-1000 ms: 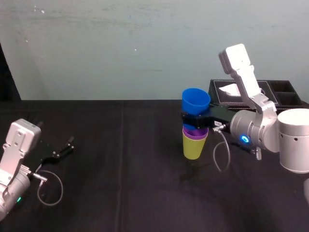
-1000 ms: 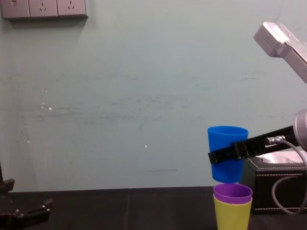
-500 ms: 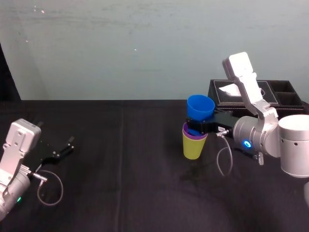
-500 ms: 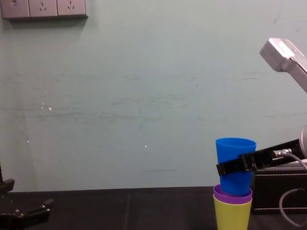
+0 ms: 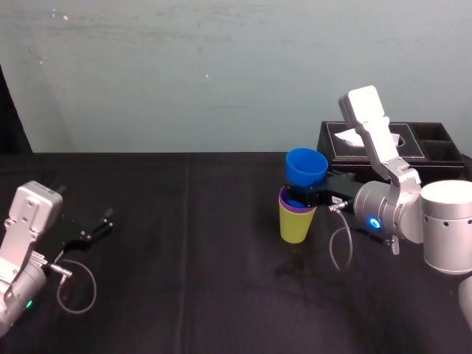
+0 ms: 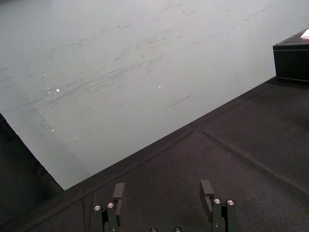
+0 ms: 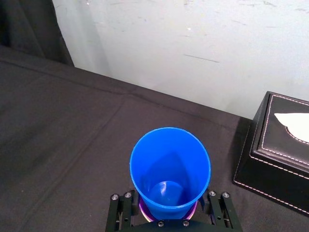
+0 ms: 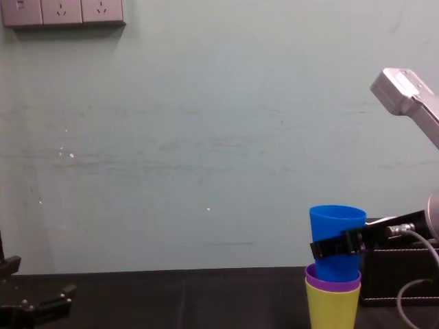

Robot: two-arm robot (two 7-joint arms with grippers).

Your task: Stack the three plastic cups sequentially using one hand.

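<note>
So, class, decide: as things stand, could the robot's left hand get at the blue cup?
Probably not: the left hand lies open far across the table, and the right hand clamps the blue cup, covering its sides.

From here I see a pale grey-green wall (image 8: 206, 137) behind, scuffed and scratched, with a row of white sockets (image 8: 63, 11) high on its left. Tabletop (image 5: 184, 280) is under black cloth, one seam running front to back. Dark curtain (image 5: 10, 118) at far left
</note>
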